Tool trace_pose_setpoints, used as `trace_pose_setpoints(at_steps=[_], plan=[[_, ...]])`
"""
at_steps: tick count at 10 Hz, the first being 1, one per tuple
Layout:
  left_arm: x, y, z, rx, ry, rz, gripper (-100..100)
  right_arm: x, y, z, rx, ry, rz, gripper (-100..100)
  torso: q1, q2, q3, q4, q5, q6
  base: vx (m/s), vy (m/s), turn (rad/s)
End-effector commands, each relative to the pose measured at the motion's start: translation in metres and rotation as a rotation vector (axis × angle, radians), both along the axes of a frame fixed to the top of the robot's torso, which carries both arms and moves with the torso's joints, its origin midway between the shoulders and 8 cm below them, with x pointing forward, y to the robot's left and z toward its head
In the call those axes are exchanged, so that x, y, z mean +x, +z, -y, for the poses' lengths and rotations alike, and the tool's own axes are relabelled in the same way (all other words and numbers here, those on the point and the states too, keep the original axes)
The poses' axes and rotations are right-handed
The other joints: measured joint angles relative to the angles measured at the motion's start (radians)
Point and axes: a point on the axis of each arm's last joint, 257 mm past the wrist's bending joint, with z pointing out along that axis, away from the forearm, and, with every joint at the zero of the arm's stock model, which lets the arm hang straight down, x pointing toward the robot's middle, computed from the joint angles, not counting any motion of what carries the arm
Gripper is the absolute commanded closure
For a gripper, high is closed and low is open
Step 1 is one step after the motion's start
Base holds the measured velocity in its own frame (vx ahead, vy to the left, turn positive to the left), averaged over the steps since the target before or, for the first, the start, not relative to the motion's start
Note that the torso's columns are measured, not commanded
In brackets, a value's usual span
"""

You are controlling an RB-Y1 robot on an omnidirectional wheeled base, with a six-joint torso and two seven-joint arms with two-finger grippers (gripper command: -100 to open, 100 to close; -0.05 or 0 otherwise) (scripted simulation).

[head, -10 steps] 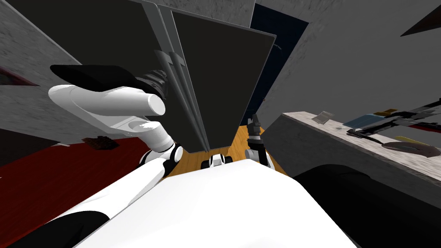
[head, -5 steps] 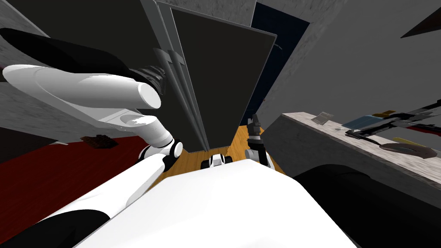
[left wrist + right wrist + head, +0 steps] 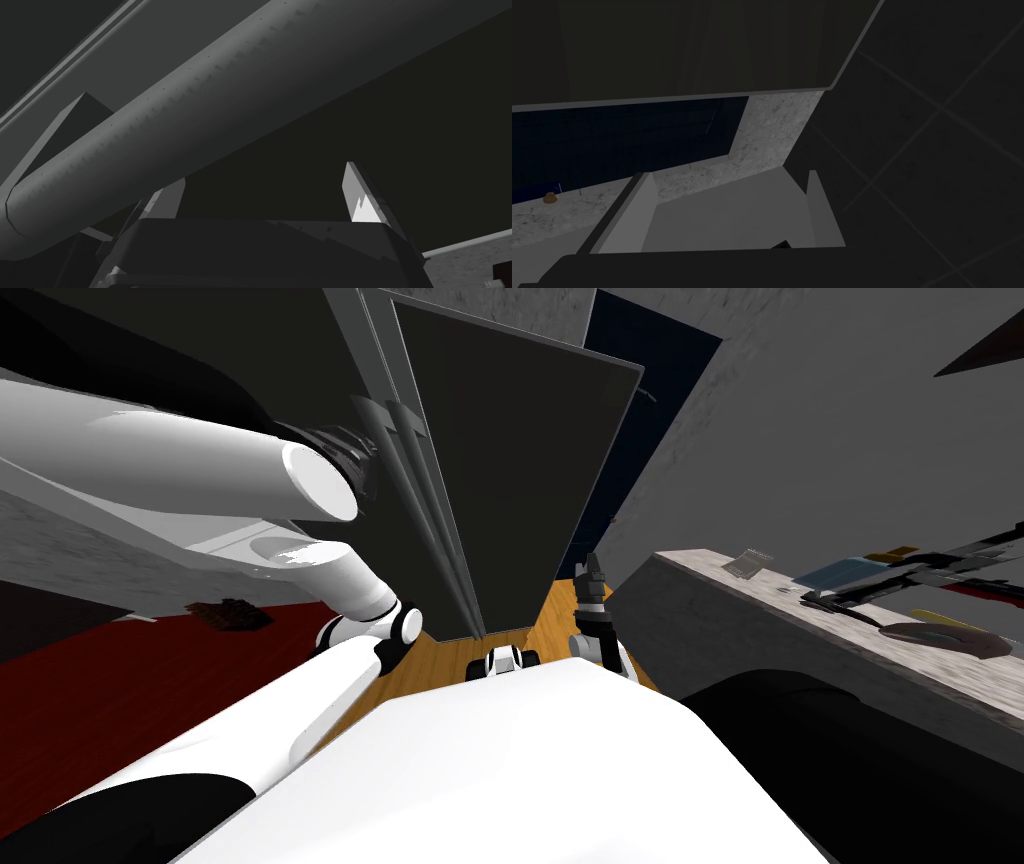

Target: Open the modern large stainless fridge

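Grey walls [image 3: 820, 438] and a wood floor [image 3: 440, 673] frame the dark fridge [image 3: 500, 468], straight ahead with 2 doors; its bar handle [image 3: 210, 115] crosses just beyond the left end effector [image 3: 262, 175], fingers [image 3: 362, 195] spread, gripping nothing; best to centre the bar between them before closing; right end effector [image 3: 727, 174] hangs low, fingers also apart.

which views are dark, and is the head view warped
Head view: brightest, but the wide lens splays the walls and slants the fridge. Left wrist view: dim, the grey handle catches light, one fingertip of the left gripper glares white. Right wrist view: darkest, mostly shadow.
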Motion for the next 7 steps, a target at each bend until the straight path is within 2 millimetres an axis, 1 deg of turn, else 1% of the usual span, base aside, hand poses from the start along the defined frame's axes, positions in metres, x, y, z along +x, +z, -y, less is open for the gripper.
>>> trace_pose_setpoints(at_steps=[1,5,7], plan=[[-0.007,0.016,0.008,0.005,-0.011,0.007,-100,0.000,0.000,0.000,0.000,0.000,0.000,0,-0.001,0.001,0.001,0.000,0.000,0.000,-0.006,-0.017,-0.001],[-0.018,0.028,0.003,-0.001,0.011,-0.039,-100,0.000,0.000,0.000,0.000,0.000,0.000,0,-0.002,0.004,0.003,0.001,-0.001,-0.001,-0.006,-0.022,0.003],[-0.022,0.030,0.002,-0.005,0.017,-0.055,-100,0.000,0.000,0.000,0.000,0.000,0.000,0,-0.003,0.007,0.006,0.002,-0.001,-0.001,-0.002,-0.020,0.007]])
